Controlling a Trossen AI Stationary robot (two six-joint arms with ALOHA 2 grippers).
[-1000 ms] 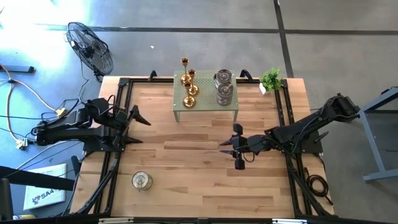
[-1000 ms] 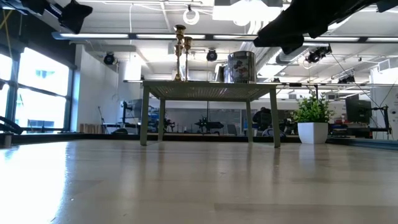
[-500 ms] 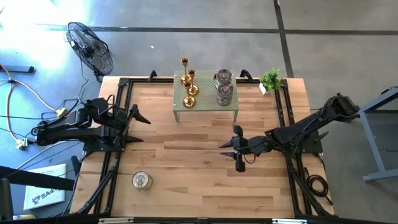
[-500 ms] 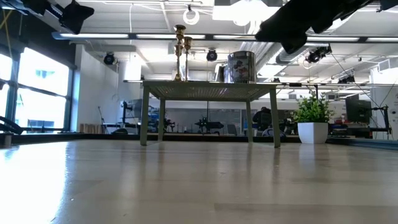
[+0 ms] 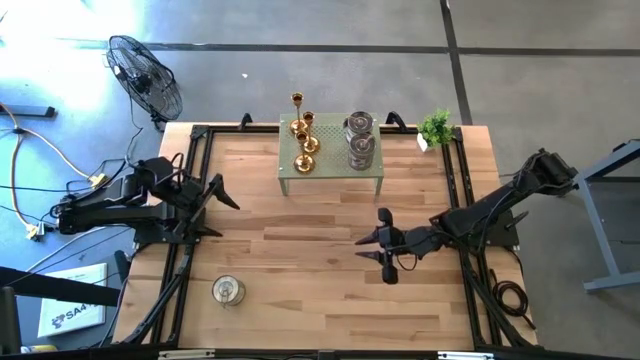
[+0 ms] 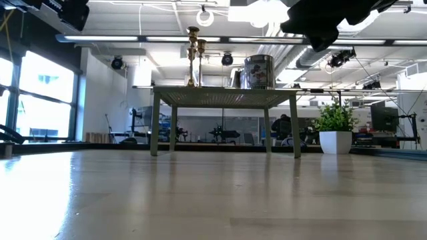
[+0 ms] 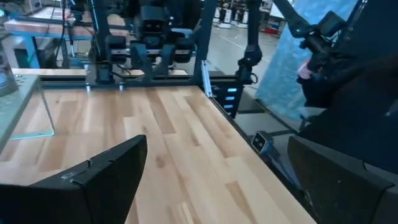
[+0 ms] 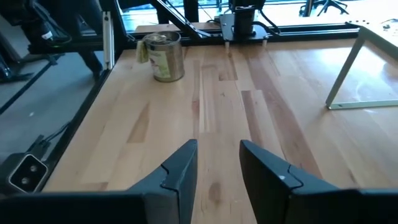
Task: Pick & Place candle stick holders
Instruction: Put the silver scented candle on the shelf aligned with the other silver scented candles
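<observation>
Candle holders are untouched: your right pincer [image 5: 383, 248], fingers nearly together and empty, has just drifted back over the tabletop [image 5: 300, 260] while three holders [image 5: 306, 140] and two metal cans crowd the small stand [image 5: 330, 178] and another can waits near the left pincer [image 5: 212, 200], spread wide.

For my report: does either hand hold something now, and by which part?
Nothing is held. The left hand is open and the right hand is empty, both over bare table.
</observation>
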